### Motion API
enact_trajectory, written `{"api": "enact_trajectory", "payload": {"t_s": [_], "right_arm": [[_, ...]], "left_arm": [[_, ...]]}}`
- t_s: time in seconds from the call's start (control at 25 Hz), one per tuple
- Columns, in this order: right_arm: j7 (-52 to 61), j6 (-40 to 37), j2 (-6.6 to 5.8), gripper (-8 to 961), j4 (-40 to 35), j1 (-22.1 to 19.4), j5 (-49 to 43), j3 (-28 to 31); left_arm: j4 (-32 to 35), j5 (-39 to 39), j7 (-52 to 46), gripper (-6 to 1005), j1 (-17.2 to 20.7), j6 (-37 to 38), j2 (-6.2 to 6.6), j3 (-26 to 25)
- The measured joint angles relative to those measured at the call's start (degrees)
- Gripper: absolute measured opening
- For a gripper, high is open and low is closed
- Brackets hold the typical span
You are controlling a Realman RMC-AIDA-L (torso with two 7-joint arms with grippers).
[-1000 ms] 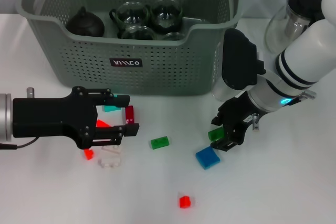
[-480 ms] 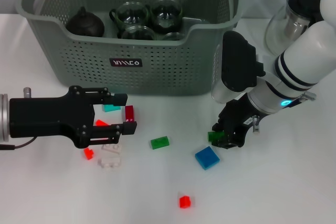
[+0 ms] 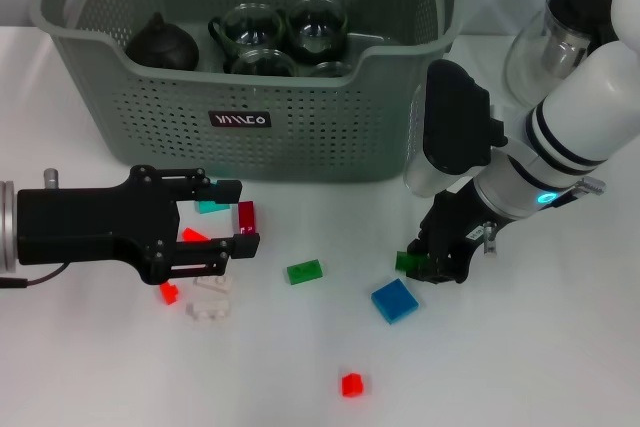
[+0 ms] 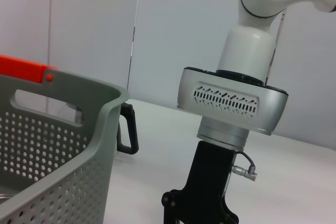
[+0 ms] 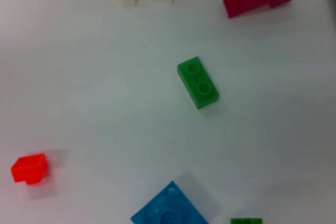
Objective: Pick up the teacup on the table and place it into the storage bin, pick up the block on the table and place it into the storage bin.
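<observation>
The dark green block [image 3: 409, 260] sits between our right pincer's closing fingers on the tabletop [image 3: 520, 367]; our left pincer [image 3: 232, 216] hangs spread beside the storage bin [image 3: 240, 119].

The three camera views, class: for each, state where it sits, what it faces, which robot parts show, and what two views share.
Head view: on the head, looking down at the storage bin, scattered blocks, left tool and right tool.
Left wrist view: faces sideways at the bin's handle end and the right arm.
Right wrist view: looks down at the table; no robot parts show.
Shared: the green block appears in head and right wrist views.
</observation>
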Motion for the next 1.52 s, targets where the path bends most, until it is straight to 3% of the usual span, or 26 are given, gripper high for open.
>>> {"api": "enact_trajectory", "payload": {"t_s": [0.36,0.64,0.84,1.16,1.32,1.52], "right_arm": [[2.2,-1.3,-0.09,223,-0.4,0.0,-0.1,-0.5],[3.6,-2.9,-0.36,223,-3.1,-1.3,-0.1,-0.1],[5.0,-7.8,-0.62,223,-10.9,-4.7,-0.4,1.9],[11.2,-22.4,-0.44,222,-29.4,-8.7,0.8,7.9],[15.0,-26.6,-0.45,222,-37.8,-8.7,4.9,8.9],[16.5,-26.7,-0.45,222,-41.9,-5.7,7.9,13.3]], "left_arm": [[0.0,0.0,0.0,647,0.2,0.0,-0.03,-0.1],[0.0,0.0,0.3,647,0.3,0.1,-0.03,-0.1],[0.0,0.0,0.5,647,0.5,0.2,-0.12,-0.1],[0.0,0.0,0.5,646,0.6,0.7,-0.11,-0.3],[0.0,-0.2,0.5,646,0.6,1.3,0.01,-1.3],[0.1,-0.1,0.6,646,0.6,1.9,0.06,-1.5]]}}
